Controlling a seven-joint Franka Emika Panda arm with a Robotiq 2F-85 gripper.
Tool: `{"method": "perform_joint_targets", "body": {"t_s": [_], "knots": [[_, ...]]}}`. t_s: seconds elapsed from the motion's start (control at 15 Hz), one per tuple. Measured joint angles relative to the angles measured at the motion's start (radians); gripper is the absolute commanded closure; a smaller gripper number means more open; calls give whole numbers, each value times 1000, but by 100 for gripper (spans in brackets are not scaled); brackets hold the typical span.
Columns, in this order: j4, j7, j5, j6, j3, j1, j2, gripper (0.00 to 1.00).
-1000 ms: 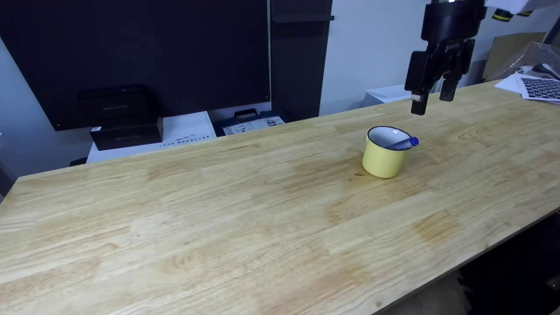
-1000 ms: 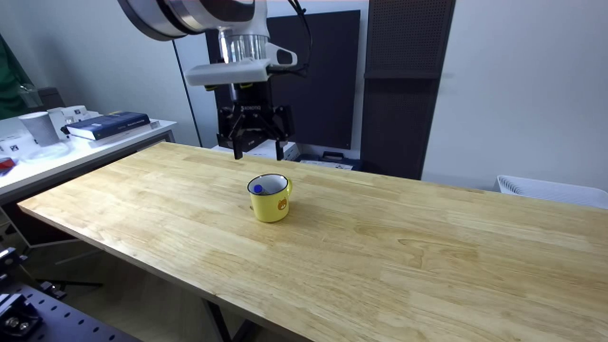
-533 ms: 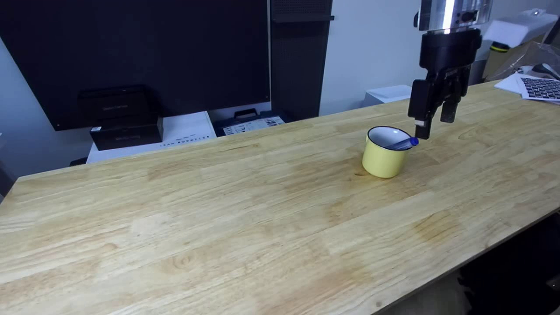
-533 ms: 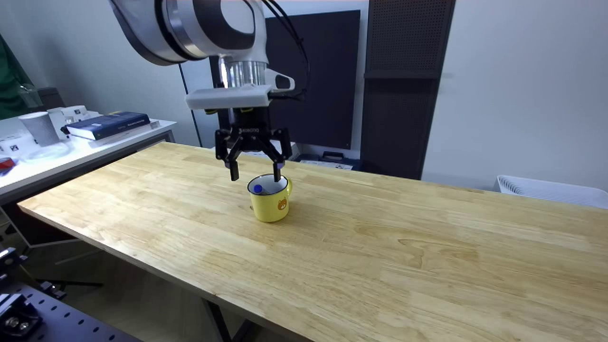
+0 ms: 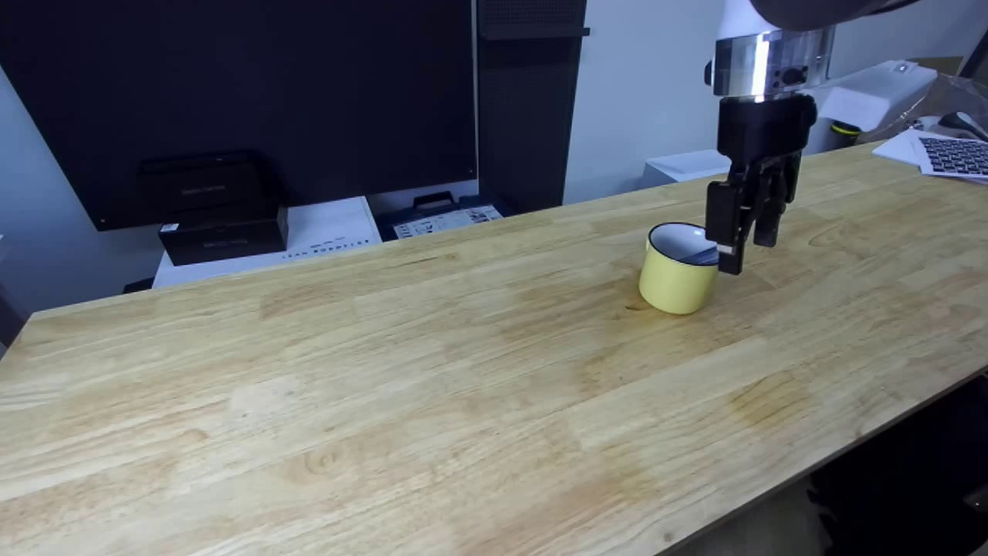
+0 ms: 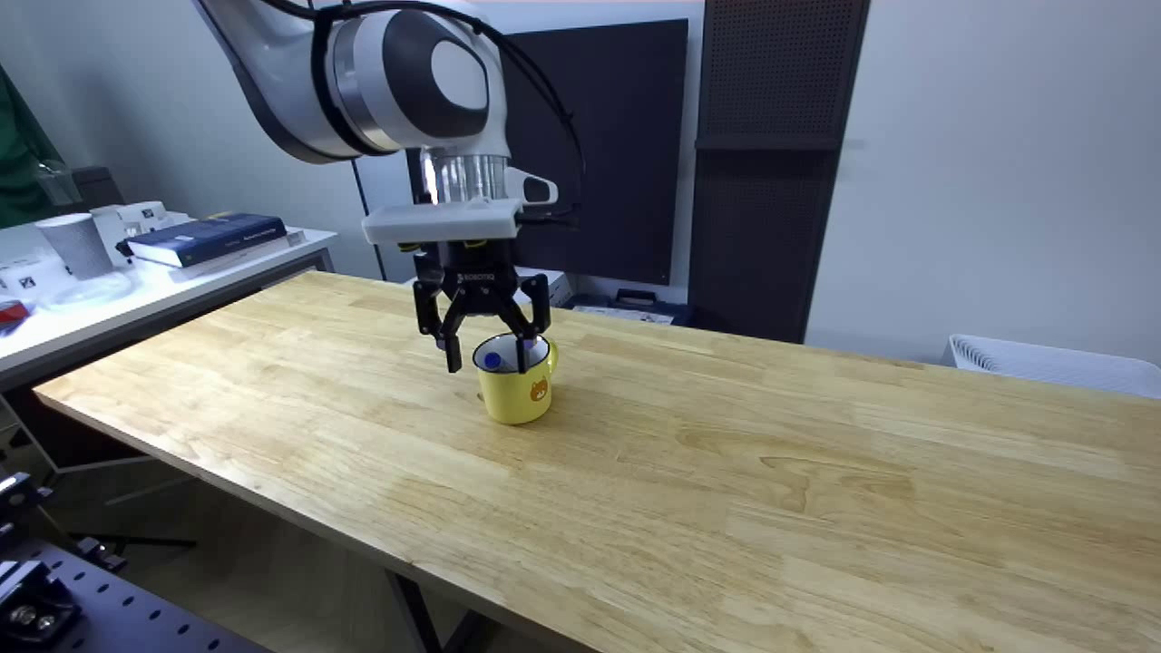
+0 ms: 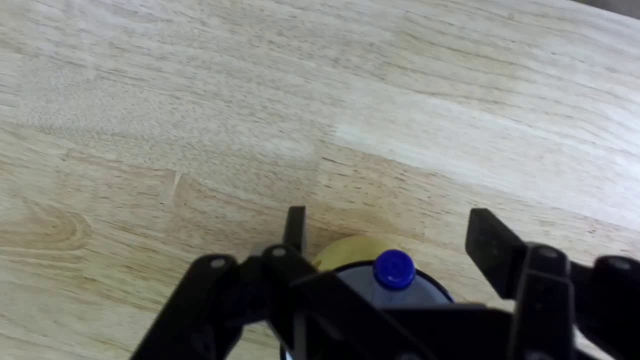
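The wooden table spreads out on every side of the yellow mug, which stands upright on it; well behind the mug, past the table's far edge in both exterior views, is a broad dark board; well apart from the mug, in an exterior view, runs a white desk; above the mug stretches the white arm; at its lower end the black gripper points down, close by the mug's rim; its fingers stand wide apart, clasping nothing; whether either one touches the mug I cannot tell; on the desk, well away from the mug, lies a dark blue book; inside the mug leans a blue-capped object, its capped end up by the rim; in the wrist view that end shows roughly midway between the two fingers; at the mug's side is its yellow handle; smallest of all, on the mug's outer wall near the handle, is a brown bear's face.
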Motion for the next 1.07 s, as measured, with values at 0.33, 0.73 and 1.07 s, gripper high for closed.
{"method": "perform_joint_targets", "body": {"t_s": [0.33, 0.73, 1.07], "knots": [[29, 0, -17, 12, 0, 3, 16, 81], [59, 0, -48, 10, 0, 19, 16, 95], [60, -4, -48, 7, 1, 19, 16, 95]]}}
